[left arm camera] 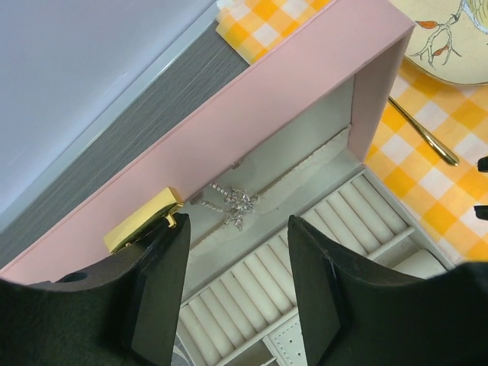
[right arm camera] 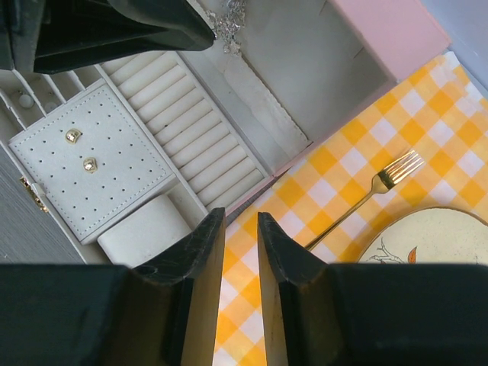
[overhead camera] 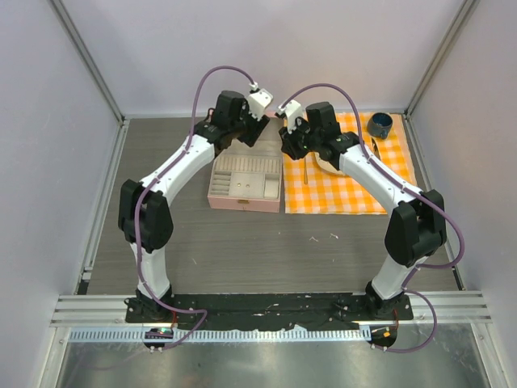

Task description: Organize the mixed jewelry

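Note:
The pink case (overhead camera: 245,198) lies open on the table beside the cloth. A thin silvery chain (left arm camera: 235,204) sits bunched in the pale lining at the foot of the raised lid, also seen as the chain (right arm camera: 229,23) in the right wrist view. Two small earrings (right arm camera: 81,149) rest on the perforated pad. Tiny pale bits (overhead camera: 313,238) lie on the bare table nearer the arms. My left gripper (left arm camera: 238,229) hangs open above the ring rolls, just short of the chain, holding nothing. My right gripper (right arm camera: 241,217) is open only by a narrow gap, empty, over the cloth at the case's edge.
An orange checked cloth (overhead camera: 347,194) carries a gold fork (right arm camera: 381,183), a pale plate (right arm camera: 435,244) and a dark blue cup (overhead camera: 380,124). A gold clasp (left arm camera: 141,221) sticks out from the lid's edge near my left finger. Walls enclose the table on three sides.

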`<state>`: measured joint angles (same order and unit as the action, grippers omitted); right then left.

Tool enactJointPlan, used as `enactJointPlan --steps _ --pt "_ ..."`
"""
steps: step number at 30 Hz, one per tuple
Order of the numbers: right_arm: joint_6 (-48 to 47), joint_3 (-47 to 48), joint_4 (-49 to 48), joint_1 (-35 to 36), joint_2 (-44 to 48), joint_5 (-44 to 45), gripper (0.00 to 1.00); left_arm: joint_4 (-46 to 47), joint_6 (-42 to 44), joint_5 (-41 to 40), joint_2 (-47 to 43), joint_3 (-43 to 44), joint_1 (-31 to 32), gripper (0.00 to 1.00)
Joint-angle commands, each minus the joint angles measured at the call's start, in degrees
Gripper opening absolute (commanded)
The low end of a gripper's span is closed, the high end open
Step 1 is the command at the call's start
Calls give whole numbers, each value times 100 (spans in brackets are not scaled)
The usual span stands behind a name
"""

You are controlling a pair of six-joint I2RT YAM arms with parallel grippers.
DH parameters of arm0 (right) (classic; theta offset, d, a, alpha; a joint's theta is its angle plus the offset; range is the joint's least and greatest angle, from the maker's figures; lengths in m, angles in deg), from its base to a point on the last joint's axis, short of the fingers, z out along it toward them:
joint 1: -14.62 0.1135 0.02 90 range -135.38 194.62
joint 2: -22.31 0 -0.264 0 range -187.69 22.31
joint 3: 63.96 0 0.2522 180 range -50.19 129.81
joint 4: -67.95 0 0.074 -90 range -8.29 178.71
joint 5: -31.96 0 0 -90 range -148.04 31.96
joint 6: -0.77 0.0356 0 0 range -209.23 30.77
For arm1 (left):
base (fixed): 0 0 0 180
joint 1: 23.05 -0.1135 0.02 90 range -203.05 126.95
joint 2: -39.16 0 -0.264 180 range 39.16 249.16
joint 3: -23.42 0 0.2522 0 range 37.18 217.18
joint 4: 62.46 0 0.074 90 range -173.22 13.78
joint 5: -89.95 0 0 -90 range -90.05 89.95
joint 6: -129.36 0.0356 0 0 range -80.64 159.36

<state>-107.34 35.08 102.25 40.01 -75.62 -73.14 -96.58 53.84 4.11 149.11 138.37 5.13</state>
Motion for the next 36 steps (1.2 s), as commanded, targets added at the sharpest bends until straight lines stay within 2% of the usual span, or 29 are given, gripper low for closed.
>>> enactJointPlan --steps 1,8,9,11,18,27,32,36 --pt "9 33 -287 1 239 -11 30 261 72 -206 -176 287 -94 59" --pt "-17 -11 -269 -7 231 -3 30 190 37 -179 131 595 -85 67" --pt "-35 -11 -269 -16 222 -2 30 182 55 -179 201 630 -94 81" --pt "-26 -28 -278 -16 231 -2 30 164 64 -162 263 692 -94 88" --pt "-70 -160 -278 -7 248 24 29 313 -68 -39 62 350 -94 89" --pt "-70 -266 -340 -25 380 322 29 392 -209 137 -992 -652 -85 89" --pt "-210 -397 -182 -60 634 779 36 428 -305 234 -1756 -1512 -94 89" --pt "-298 -784 -94 -139 950 1008 39 217 -524 321 -2135 -1865 -164 89"
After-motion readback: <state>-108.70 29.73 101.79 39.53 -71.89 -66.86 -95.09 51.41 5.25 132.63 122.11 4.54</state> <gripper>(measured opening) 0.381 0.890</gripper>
